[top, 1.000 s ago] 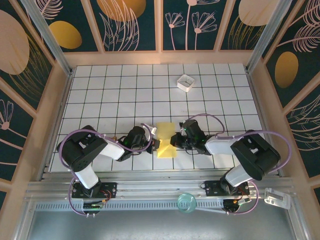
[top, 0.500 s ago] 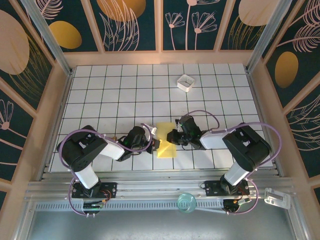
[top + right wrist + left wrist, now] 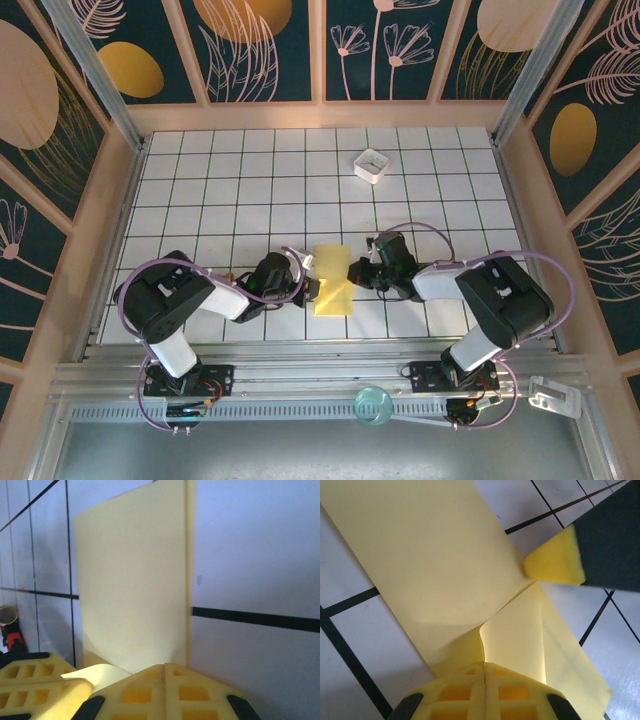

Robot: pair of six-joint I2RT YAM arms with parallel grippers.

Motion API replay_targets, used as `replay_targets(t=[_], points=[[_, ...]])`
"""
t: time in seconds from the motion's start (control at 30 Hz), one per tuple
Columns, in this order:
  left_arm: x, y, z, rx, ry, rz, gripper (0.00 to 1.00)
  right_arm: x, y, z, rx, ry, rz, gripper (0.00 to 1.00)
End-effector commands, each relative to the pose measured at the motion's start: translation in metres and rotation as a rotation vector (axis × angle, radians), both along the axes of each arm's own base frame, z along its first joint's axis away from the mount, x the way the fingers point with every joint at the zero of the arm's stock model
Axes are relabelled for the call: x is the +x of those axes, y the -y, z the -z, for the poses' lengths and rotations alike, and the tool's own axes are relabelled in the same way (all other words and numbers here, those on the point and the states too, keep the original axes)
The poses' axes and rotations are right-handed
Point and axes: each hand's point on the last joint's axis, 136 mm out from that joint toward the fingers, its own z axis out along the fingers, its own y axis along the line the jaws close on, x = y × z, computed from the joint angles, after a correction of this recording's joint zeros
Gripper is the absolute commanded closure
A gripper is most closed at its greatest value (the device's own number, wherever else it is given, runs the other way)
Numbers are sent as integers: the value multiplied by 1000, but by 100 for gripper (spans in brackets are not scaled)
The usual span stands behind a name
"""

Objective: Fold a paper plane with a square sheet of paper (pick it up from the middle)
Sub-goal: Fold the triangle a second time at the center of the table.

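Right tool point(image 3: 358, 272) just shifted up the right side of the square sheet of paper point(image 3: 334, 262), closed, tip touching it; left tool point(image 3: 310, 289) stays clamped on the left edge; looks like it's setting up another crease.

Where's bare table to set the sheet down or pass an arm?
Free: the far-left tiles, from the left wall across to the white box; also the right tiles between that box and the right arm. Crowded: the near middle, where the left gripper and right gripper meet at the yellow sheet.
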Motion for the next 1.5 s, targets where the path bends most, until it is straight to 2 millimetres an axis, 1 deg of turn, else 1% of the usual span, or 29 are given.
replay_targets(t=[0.0,0.1,0.2,0.33,0.43,0.53,0.63,0.8,0.97,1.1,1.13,1.17,1.33,1.4,1.47], points=[[-11,-49,60,255,-105,-95,100,5,5,-20,-18,62,-2,100],[-10,-49,60,253,-105,-95,100,4,-7,-35,20,81,-19,100],[-11,-49,60,255,-106,-94,100,-2,-26,-39,34,79,-63,100],[-10,-49,59,254,-103,-96,100,-9,-48,-35,51,62,-109,100],[-10,-49,59,254,-104,-95,100,-10,-53,-25,46,42,-121,100],[-10,-48,59,252,-105,-94,100,-12,-52,-12,34,21,-125,100],[-10,-48,59,251,-103,-93,100,-16,-47,2,18,-4,-121,100],[-9,-49,58,252,-99,-98,100,-19,-37,16,-8,-26,-112,100],[-7,-46,53,239,-92,-101,100,-25,-31,29,-22,-50,-104,100],[-1,-42,41,211,-77,-117,93,-30,-27,34,-29,-63,-98,100],[-1,-42,40,210,-81,-121,91,-31,-26,35,-31,-64,-97,100],[3,-38,28,183,-62,-127,89,-31,-25,36,-34,-65,-96,100],[7,-36,-1,120,-36,-157,73,-33,-23,38,-41,-68,-93,100],[6,-37,-13,85,-30,-171,69,-33,-23,38,-41,-70,-92,100],[2,-34,-24,39,-40,-166,67,-32,-23,38,-40,-70,-91,100]])
